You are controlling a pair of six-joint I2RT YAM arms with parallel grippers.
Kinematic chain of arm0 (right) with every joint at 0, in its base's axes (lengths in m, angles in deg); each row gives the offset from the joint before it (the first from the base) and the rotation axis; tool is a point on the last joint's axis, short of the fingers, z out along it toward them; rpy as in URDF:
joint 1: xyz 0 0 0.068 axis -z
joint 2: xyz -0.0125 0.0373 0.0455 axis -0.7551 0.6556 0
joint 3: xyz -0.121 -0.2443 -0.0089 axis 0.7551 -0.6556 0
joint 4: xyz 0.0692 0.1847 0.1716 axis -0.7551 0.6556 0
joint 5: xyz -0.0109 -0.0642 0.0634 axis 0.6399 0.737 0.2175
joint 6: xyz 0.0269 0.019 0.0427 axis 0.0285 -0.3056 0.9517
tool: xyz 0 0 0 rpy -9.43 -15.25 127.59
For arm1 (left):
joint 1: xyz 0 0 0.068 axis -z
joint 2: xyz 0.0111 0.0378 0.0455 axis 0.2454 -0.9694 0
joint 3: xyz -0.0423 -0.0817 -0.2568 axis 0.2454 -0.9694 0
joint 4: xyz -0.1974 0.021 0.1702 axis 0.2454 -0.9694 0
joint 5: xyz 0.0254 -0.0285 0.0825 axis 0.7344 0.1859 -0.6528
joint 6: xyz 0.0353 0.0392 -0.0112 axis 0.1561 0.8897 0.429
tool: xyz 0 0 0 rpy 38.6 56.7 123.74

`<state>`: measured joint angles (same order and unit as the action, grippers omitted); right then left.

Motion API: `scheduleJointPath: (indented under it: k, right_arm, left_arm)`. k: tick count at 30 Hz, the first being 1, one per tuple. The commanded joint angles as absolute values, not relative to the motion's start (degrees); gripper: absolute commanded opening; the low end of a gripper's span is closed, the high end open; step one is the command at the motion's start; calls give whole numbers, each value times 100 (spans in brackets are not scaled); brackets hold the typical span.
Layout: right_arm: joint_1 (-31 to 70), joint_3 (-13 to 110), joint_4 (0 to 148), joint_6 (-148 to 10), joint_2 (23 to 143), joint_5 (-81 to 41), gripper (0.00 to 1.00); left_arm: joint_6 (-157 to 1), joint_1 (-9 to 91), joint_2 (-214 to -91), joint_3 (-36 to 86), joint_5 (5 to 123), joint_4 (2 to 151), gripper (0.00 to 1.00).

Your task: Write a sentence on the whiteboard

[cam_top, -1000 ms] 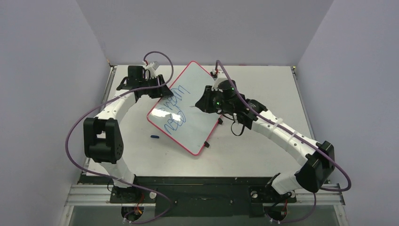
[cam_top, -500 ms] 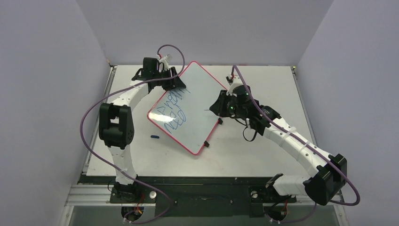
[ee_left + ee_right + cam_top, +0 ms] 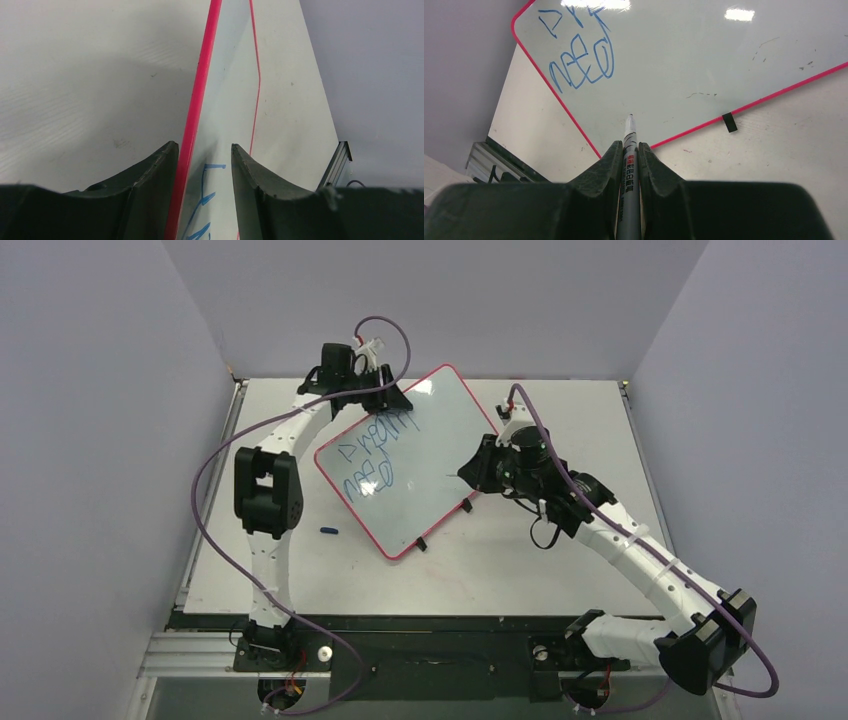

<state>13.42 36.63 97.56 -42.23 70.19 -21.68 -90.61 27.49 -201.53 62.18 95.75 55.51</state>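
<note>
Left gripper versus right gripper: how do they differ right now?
The left gripper straddles the whiteboard's red rim, jaws half-spread; the right gripper is pinched shut on a marker. The left gripper sits at the board's far-left edge, the right gripper at its right edge, marker tip over bare white surface. Both work at the board's rim.

I work in a robotics lab cell: bare lavender panel walls point(image 3: 100, 440) enclose my white table point(image 3: 560, 560), with an aluminium extrusion rail point(image 3: 200, 652) along its near edge.
</note>
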Motion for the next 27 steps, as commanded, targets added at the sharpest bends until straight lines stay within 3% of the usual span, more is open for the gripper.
scheduleJointPath:
  k: [1, 8, 15, 27]
  right_arm:
    - [1385, 3617, 9758, -4301, 6728, -2018, 0]
    - [1388, 3563, 9820, -4301, 6642, -1968, 0]
    - [1397, 3613, 9827, -4292, 6671, -2000, 0]
    - [1398, 3656, 9827, -4280, 6759, -1980, 0]
  left_arm:
    - [-8726, 3063, -20401, 6898, 10249, 5024, 40]
    - [-8447, 3073, -20455, 7255, 10196, 4580, 41]
    - [-8361, 2954, -20352, 7349, 10072, 4385, 51]
    - [-8496, 2683, -20367, 7730, 9859, 4029, 52]
